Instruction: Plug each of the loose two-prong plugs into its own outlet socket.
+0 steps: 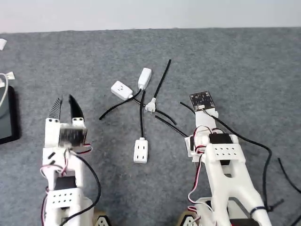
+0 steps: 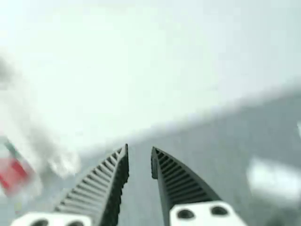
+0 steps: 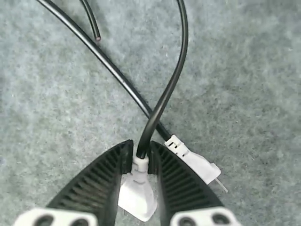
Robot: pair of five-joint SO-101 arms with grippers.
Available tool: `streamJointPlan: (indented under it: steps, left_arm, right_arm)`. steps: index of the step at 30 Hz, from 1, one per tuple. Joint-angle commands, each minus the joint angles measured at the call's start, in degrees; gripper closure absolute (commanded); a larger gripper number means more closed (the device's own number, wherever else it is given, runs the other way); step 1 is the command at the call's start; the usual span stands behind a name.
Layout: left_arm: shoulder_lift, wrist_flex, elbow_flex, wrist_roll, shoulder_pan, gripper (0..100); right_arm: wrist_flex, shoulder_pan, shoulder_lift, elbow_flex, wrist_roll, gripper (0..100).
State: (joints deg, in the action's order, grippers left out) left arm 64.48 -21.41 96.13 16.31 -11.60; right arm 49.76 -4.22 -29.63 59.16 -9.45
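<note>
My right gripper (image 3: 139, 148) is shut on the neck of a white two-prong plug (image 3: 137, 190), whose black cord (image 3: 171, 89) runs away over the grey mat. A second white plug (image 3: 195, 165) lies beside one finger, prongs bare. In the high view the right arm (image 1: 221, 153) covers this spot. Mid-table lie a white outlet block (image 1: 121, 89), a second one beside it, a small loose plug (image 1: 151, 106) and another white outlet (image 1: 140, 150). My left gripper (image 1: 66, 107) is open and holds nothing, left of the outlets; the left wrist view has it (image 2: 139, 157) pointing at the far wall.
A dark flat device (image 1: 7, 117) lies at the table's left edge. Black cords (image 1: 162, 80) cross around the outlets, and another cord (image 1: 268, 160) loops right of the right arm. The grey mat ends at the back edge (image 1: 150, 29).
</note>
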Motion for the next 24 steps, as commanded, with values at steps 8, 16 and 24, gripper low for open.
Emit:
streamJointPlan:
  steps: [8, 16, 24]
  left_arm:
    - [4.1, -27.3, 0.0, -2.8, -5.5, 99]
    - [9.3, -19.7, 0.5, -14.0, -5.9, 99]
    - [18.7, -0.2, 0.7, -23.4, -3.9, 99]
  right_arm:
    - [-1.2, 0.0, -1.5, -0.6, 0.0, 99.1]
    - [-2.3, 0.0, -1.5, -0.3, 0.0, 99.1]
    - [-2.2, 0.0, -1.5, -0.3, 0.0, 99.1]
